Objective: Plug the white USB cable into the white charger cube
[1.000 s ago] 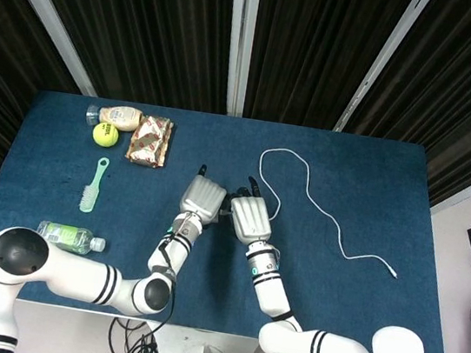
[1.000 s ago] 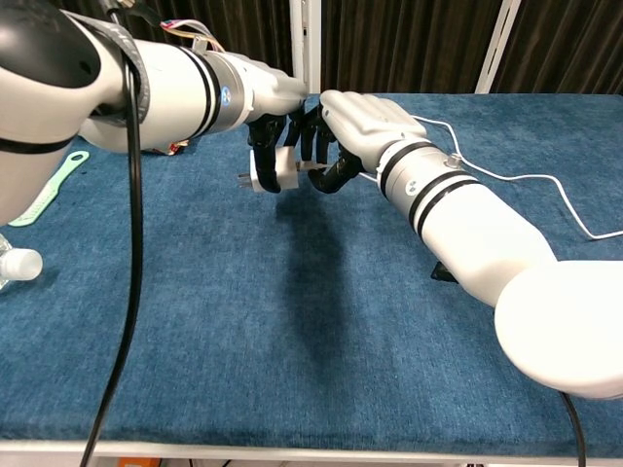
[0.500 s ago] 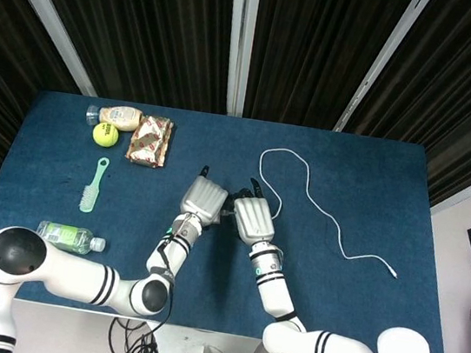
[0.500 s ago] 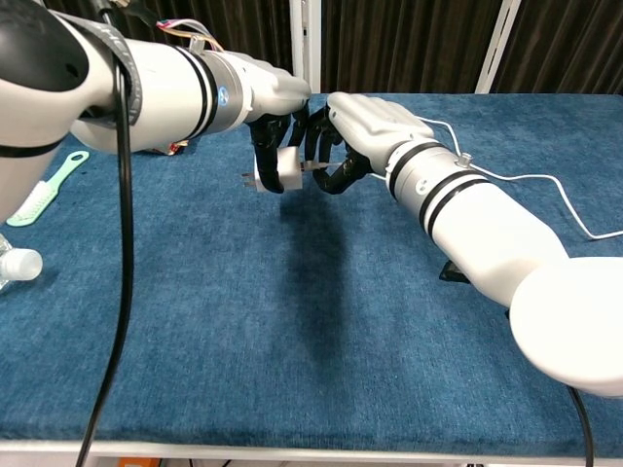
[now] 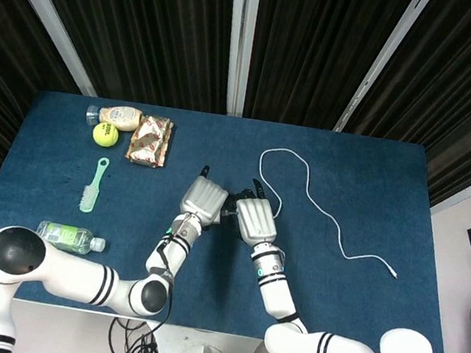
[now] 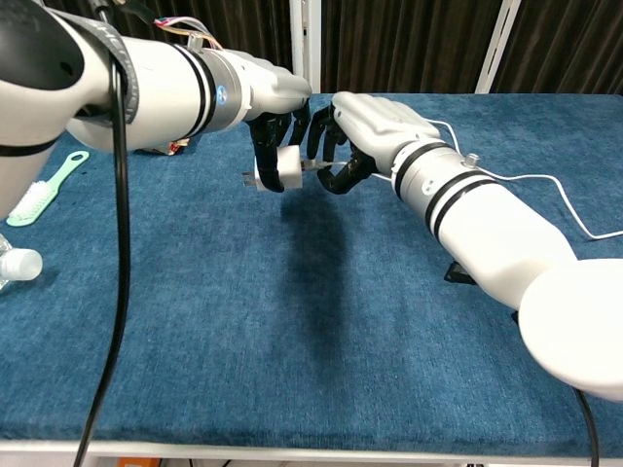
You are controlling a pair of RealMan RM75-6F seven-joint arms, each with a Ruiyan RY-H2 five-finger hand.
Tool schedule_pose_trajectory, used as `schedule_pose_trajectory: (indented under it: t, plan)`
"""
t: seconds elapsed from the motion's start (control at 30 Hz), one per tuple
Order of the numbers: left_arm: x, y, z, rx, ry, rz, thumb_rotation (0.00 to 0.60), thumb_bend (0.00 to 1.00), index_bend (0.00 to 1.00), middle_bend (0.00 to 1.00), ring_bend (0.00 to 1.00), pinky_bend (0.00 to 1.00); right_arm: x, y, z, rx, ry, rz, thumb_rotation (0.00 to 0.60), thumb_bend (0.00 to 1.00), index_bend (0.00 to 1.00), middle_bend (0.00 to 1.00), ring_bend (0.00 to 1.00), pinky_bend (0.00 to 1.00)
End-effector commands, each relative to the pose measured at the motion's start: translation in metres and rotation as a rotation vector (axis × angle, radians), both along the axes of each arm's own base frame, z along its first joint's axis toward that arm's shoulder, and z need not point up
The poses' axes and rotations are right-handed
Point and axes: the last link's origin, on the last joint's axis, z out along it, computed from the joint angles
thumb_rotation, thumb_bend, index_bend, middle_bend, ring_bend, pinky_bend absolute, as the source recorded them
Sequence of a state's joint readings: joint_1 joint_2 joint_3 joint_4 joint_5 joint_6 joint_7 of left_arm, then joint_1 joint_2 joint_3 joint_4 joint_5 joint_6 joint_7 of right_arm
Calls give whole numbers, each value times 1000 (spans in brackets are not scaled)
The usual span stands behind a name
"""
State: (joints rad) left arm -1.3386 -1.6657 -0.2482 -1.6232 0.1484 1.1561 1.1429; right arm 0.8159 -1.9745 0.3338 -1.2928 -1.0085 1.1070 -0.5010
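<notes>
The bench [image 5: 362, 273], covered in blue cloth, is seen with broad bare stretches in front of the charger and to both sides of it; its far edge is met by dark curtains.

The two hands are brought together above the middle of the bench. The charger [image 6: 274, 168], a white cube, is held off the cloth in the curled dark fingers of the left hand [image 6: 275, 102], with its prongs turned away from the right hand. The right hand [image 6: 375, 124] is placed just beside the charger, its fingers bent inward, and the plug end of the cable [image 5: 327, 209] is pinched at their tips, right at the charger's face. Whether the plug is seated cannot be told. In the head view the charger is hidden between the left hand [image 5: 203, 198] and the right hand [image 5: 254, 219].

From the right hand the white cable is run in loose curves over the cloth, away from the charger, and its free end is left lying well apart, near the bench's right side.

A clear bottle [image 5: 71, 238] is laid on its side near the front edge, far to the left of the charger. A snack packet [image 5: 150, 140], a pale green brush [image 5: 94, 184], a small jar [image 5: 118, 116] and a yellow ball [image 5: 105, 134] are grouped toward the far left corner, well apart from the hands.
</notes>
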Motion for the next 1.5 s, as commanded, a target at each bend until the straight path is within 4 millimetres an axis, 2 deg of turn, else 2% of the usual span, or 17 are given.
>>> schedule_pose_trajectory:
  t: [0.03,0.43,0.63,1.27,1.33,1.5]
  plan:
    - [0,0,0,1,0,-1,572,201,488,535,410,87,-2,0,1,-1,2,-3,600,365,428,434,250,5]
    - [2,-1,0,4,3,-9,581,201,487,535,410,87,-2,1,3,-6,-4,-12,600,383,547,441,250,5]
    - [2,-1,-1,5,5,-9,600,201,487,535,410,87,-1,1,1,-5,-6,-12,600,405,557,448,250,5]
    - [4,-3,-5,4,9,-15,600,201,488,535,410,88,6,4,-6,6,-7,6,600,407,560,448,250,5]
    - [2,-3,-4,6,6,-15,600,201,487,535,410,88,4,5,-5,6,-4,5,600,400,532,443,250,5]
    - [-8,-1,-2,2,-8,-11,599,197,472,521,408,89,-8,5,4,-3,-4,-12,600,324,271,352,204,0]
